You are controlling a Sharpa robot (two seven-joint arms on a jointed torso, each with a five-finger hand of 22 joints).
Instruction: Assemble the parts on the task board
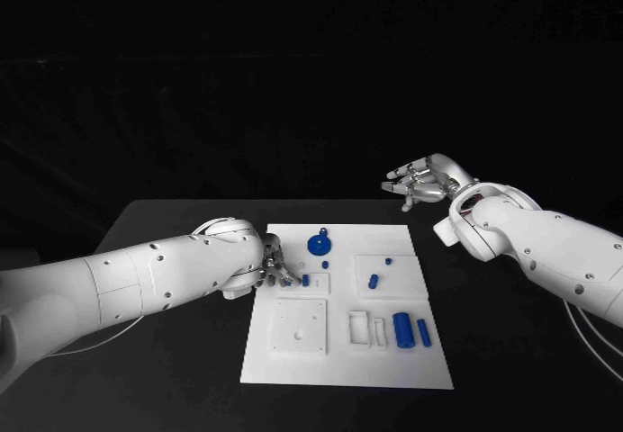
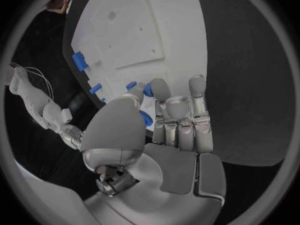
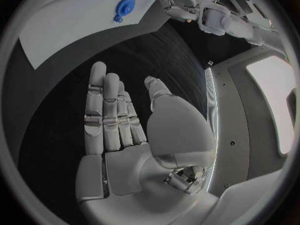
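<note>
Head view: black bench (image 1: pixel 156 378) fills the lower frame, white task board (image 1: pixel 350 360) at centre bottom. Left arm (image 1: pixel 143 279) enters from the left edge; right arm (image 1: pixel 558 252) from the right edge.

Left hand (image 1: pixel 269 267) sits at the board's left edge, mid-frame, fingers (image 1: pixel 279 277) curled down onto a small blue part (image 1: pixel 288 283) beside a short blue peg (image 1: pixel 305 280). Left wrist view shows thumb and fingers (image 2: pixel 161 92) closed round a blue part (image 2: pixel 145 119); it looks pinched.

Right hand (image 1: pixel 422 183) is raised in the upper right of centre, well apart from the board, over bare bench. Right wrist view: fingers (image 3: pixel 103 115) straight and side by side, thumb apart, nothing held.

Other parts on the board: round blue disc (image 1: pixel 318 246) upper centre, two blue cylinders (image 1: pixel 411 329) lower right, a small blue peg (image 1: pixel 373 280) right of centre.
</note>
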